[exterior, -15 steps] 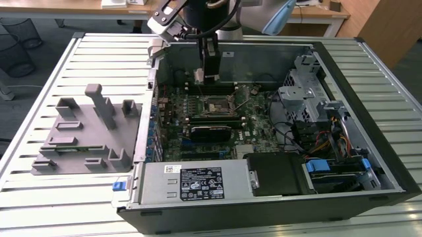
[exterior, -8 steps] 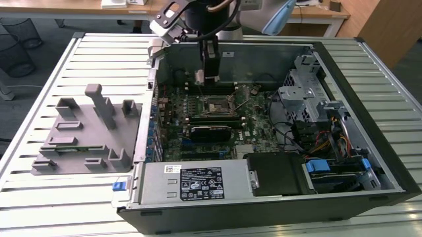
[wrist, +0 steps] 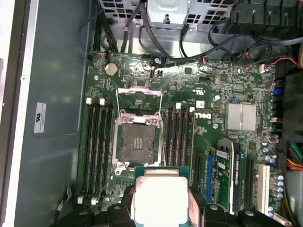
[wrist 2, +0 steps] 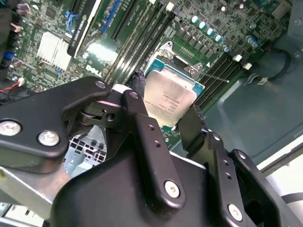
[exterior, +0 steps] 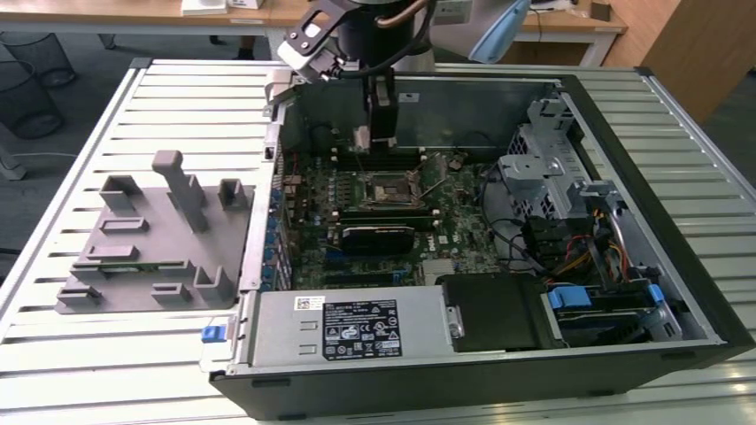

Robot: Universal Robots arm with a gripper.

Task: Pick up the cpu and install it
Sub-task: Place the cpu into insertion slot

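Pincer [wrist: 162,210] clamped on cpu [wrist: 161,193], square, silvery top, green edge, near open socket [wrist: 137,142]

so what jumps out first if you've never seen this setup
The silver cpu clamped in the black gripper, held above the motherboard, catches the eye first. Close by, the socket lies open and empty between rows of memory slots. In the exterior view the opened computer case sits on a slatted table, a grey fixture at the exterior view's left.

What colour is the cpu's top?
The cpu top is silver-grey, green-rimmed; best in the second wrist view.
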